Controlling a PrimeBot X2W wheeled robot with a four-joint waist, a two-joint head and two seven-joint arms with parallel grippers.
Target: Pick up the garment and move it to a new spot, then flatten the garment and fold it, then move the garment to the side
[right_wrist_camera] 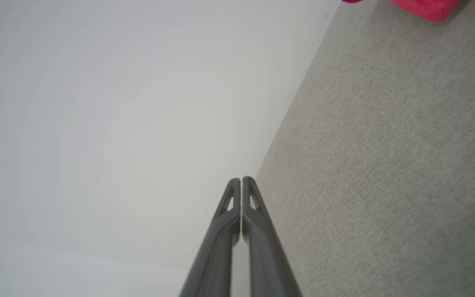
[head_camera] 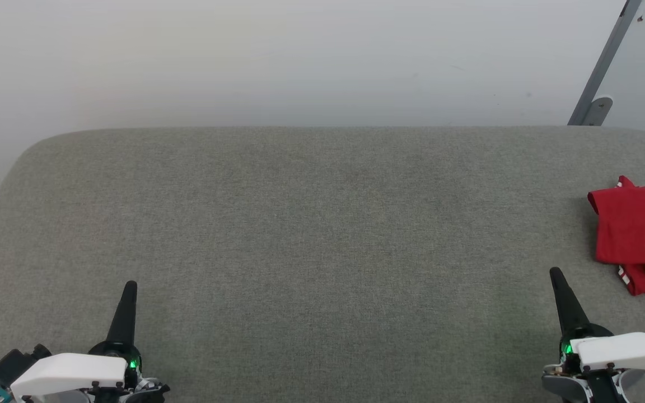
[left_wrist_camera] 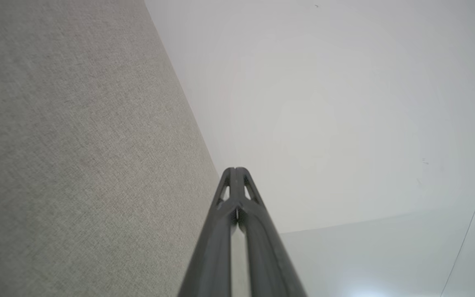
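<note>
Garment [head_camera: 639, 229] lay seemingly folded near the right edge of the table [head_camera: 300, 235], partly cropped; left gripper [head_camera: 130, 286] and right gripper [head_camera: 555, 274] rested empty, jaws together; task looked finished.

Grey table [head_camera: 311, 235] lies bare across its middle — folded garment [head_camera: 639, 232] blocks the right edge.

There was one garment [head_camera: 636, 226], a folded red jersey-cloth shirt with a scrap of white and striped trim showing. There was one table [head_camera: 322, 235], covered in grey woven fabric. The grippers numbered two, the left gripper [head_camera: 130, 287] and the right gripper [head_camera: 554, 273], each with two long dark fingers [left_wrist_camera: 217, 243]. One slanted grey metal strut [head_camera: 606, 60] completed the count.
</note>
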